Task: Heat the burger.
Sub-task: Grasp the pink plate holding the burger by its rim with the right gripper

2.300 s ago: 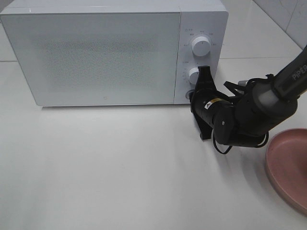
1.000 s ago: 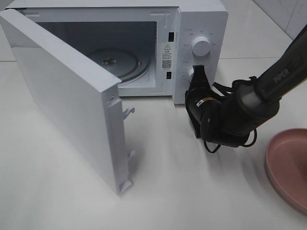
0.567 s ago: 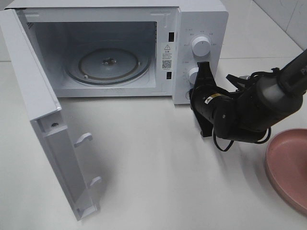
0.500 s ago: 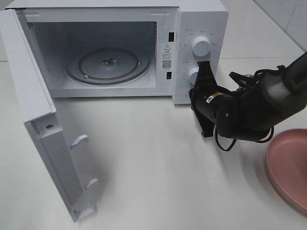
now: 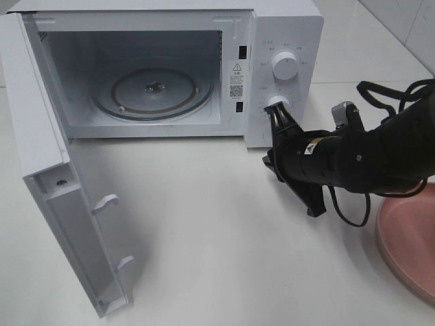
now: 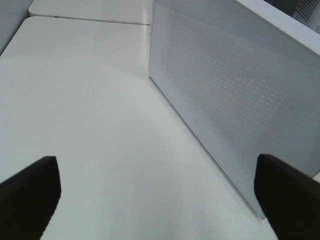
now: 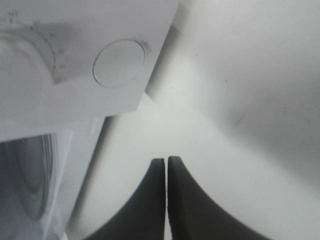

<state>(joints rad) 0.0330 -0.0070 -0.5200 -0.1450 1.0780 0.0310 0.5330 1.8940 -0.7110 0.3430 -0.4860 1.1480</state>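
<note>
White microwave (image 5: 285, 20) sits on the table (image 5: 204, 238), door (image 5: 44, 129) wide open (glass turntable (image 5: 153, 92) showing); right fingers (image 7: 180, 200) are pressed together near its control panel (image 5: 302, 47), and left fingers (image 6: 30, 195) are spread wide.

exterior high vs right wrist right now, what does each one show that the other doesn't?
Only exterior high: the open microwave door, upper knob and pink plate. Only right wrist: the round button at the panel's corner, and the fingertips pressed together. Both: the glass turntable, right gripper, control panel, lower knob and white table.
</note>
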